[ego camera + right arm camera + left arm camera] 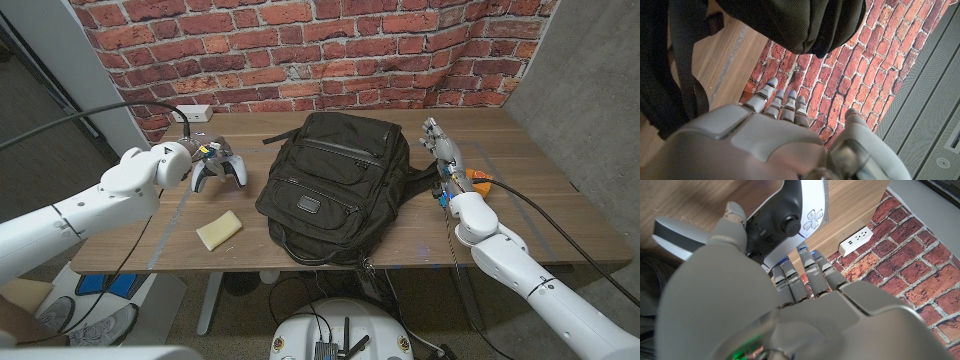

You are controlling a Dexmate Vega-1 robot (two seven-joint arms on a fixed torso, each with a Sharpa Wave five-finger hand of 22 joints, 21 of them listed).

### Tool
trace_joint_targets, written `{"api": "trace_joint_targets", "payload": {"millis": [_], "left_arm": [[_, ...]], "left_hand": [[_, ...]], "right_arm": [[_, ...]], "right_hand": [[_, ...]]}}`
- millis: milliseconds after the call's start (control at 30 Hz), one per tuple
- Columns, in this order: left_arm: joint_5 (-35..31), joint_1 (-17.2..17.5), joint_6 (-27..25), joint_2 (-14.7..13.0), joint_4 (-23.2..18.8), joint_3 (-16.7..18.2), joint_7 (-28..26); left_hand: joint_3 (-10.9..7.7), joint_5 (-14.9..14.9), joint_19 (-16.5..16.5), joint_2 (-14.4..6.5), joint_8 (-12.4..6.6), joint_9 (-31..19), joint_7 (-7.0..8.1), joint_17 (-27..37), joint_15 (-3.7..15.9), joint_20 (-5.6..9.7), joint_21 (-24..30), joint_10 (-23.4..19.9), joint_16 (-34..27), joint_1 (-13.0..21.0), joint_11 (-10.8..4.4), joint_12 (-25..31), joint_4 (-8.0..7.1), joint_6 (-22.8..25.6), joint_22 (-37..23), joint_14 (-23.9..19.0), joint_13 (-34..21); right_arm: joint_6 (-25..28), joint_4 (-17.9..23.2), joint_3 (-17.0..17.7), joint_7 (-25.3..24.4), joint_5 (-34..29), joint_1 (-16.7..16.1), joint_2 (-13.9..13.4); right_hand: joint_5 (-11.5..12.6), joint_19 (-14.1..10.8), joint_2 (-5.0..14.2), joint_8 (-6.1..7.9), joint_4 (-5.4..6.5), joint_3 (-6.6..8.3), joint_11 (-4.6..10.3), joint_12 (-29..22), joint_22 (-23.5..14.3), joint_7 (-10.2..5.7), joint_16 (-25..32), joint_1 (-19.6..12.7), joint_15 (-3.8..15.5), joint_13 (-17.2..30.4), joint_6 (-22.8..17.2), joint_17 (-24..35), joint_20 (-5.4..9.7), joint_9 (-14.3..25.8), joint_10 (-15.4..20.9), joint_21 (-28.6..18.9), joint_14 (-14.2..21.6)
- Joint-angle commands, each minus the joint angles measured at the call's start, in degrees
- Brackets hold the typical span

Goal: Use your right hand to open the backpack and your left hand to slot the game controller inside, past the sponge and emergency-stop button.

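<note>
1. Left hand (197, 160) at the game controller (220, 166) over the table's (540, 190) left part, well apart from the backpack (335, 185); in the left wrist view fingers (790, 282) reach to the controller's (785, 220) white-and-black body, thumb beside one grip.
2. The controller is clamped, not merely touched; appears to be lifted off the wood.
3. Right hand (443, 152) just beside the backpack's right edge, fingers straight and apart, holding nothing; from the right wrist view, fingertips (771, 85) near the dark fabric (790, 22) but apparently short of contact.
4. Backpack flat on its back, black, zips seemingly closed, a strap trailing to the right.
5. Yellow sponge (218, 229) in front of the controller, between it and the table's near edge; an orange item (479, 179) by the right wrist, likely the emergency-stop button, partly hidden.
6. Step in hand, judged: hold the controller while the right hand readies to open the bag.
7. For a sound grasp: wrap around one grip and the body rather than pressing the sticks; settle before carrying.
8. For the opening: find the top zip pull, draw along the seam, hold the mouth wide.
9. Risk: carrying across low could nudge the sponge; lifting clear first looks safer.
</note>
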State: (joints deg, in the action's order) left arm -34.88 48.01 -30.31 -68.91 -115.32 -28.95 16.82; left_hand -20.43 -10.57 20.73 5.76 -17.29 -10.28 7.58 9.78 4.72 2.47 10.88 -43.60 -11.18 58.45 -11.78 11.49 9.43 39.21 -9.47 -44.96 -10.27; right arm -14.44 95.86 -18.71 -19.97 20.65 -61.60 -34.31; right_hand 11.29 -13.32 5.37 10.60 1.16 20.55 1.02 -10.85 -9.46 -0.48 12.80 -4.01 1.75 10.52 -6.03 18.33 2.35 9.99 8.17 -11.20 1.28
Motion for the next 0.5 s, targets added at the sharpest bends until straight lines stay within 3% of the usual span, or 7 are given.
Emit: {"api": "trace_joint_targets", "payload": {"millis": [33,500], "left_arm": [[0.2,0.28,-0.56,-0.4,-1.03,0.33,0.65],[0.13,0.93,-0.51,-1.52,-1.81,0.82,0.93]], "left_hand": [[-0.13,-0.26,0.66,-4.16,-0.13,-0.17,-0.06,0.3,8.82,8.99,0.09,-0.64,-0.36,2.35,-0.09,0.13,-0.21,6.1,-0.11,-1.05,-0.23],[-0.07,-0.3,0.74,-4.6,0.04,-0.22,0.03,0.3,8.86,9.04,0.0,-1.22,-0.28,2.5,-0.08,0.11,-0.19,6.83,-0.1,-1.59,-0.26]], "right_arm": [[1.05,6.81,2.36,-2.12,-2.35,-5.33,-2.32],[3.87,12.95,4.03,-5.56,-8.27,-10.45,-4.42]], "right_hand": [[0.0,-0.5,2.41,0.32,-0.39,0.03,-0.15,-0.3,-0.21,-0.07,0.34,-0.23,0.51,0.12,-0.53,0.14,-0.27,0.11,0.58,0.17,0.26],[-0.05,-0.83,1.93,0.3,-1.05,0.1,-0.39,-0.39,-0.2,0.13,0.31,-0.72,0.35,0.13,-0.65,-0.16,-0.37,0.12,0.95,0.11,0.51]]}}
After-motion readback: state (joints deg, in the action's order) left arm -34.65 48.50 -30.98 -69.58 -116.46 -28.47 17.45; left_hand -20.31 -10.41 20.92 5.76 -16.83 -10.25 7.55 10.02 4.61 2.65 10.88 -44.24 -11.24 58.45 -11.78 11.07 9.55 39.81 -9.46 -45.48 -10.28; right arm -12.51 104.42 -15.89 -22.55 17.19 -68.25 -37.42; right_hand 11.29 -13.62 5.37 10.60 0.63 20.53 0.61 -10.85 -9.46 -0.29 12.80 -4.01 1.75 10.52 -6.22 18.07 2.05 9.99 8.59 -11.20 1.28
